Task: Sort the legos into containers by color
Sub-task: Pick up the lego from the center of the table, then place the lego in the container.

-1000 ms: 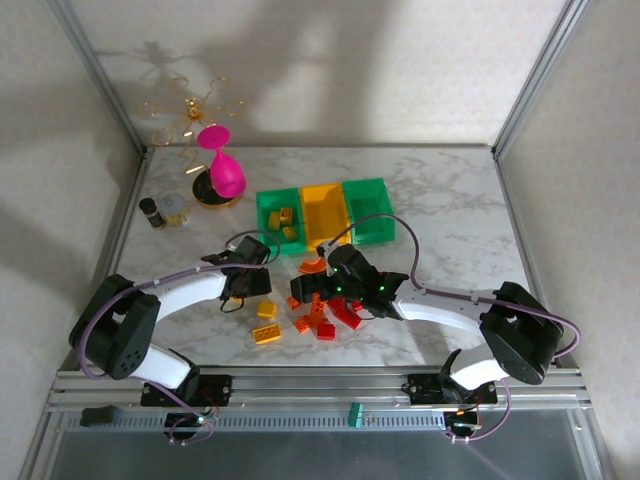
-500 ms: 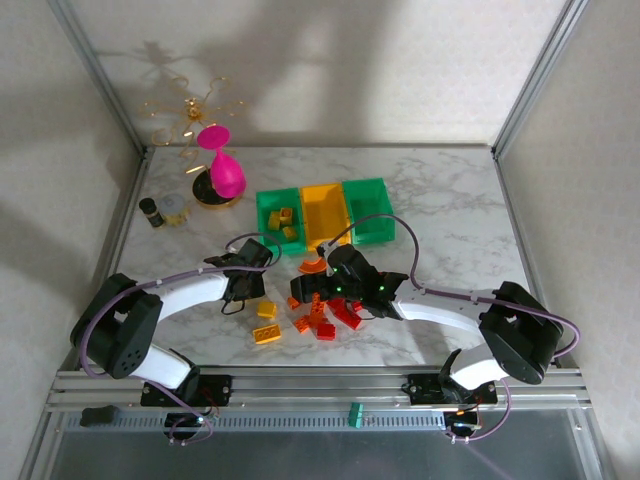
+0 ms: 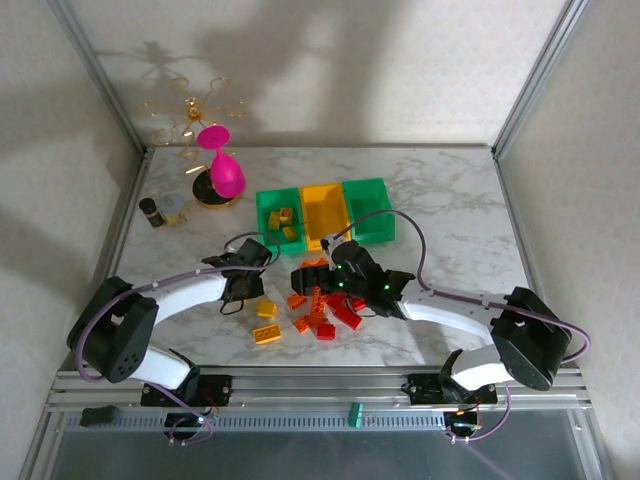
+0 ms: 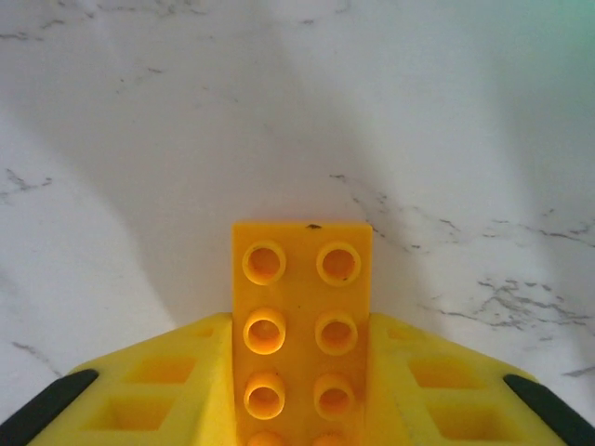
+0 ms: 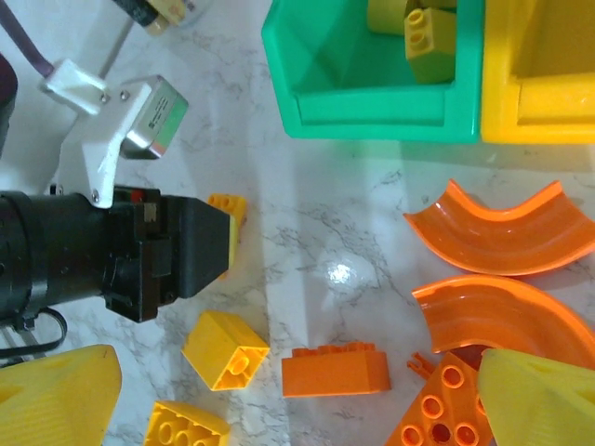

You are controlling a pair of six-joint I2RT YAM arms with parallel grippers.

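Small studded plastic legos [image 3: 322,312] in orange, red and yellow are spread on the white marble-pattern table [image 3: 440,200], just in front of three open-top plastic containers [image 3: 322,212]. One yellow-orange studded brick [image 4: 302,316] is clamped between the fingers of the left gripper [image 3: 256,272]. The right gripper [image 3: 312,282] is held with its jaws wide apart over the orange pieces. It does not touch them. Yellow bricks [image 5: 429,42] are seen in the left green bin [image 5: 372,121].

Top camera is looking down from behind the bases over the table [image 3: 450,200]. 2 wrist cameras are pointing at it, very close; the right is sharing the left green bin [image 5: 372,119] with the top.
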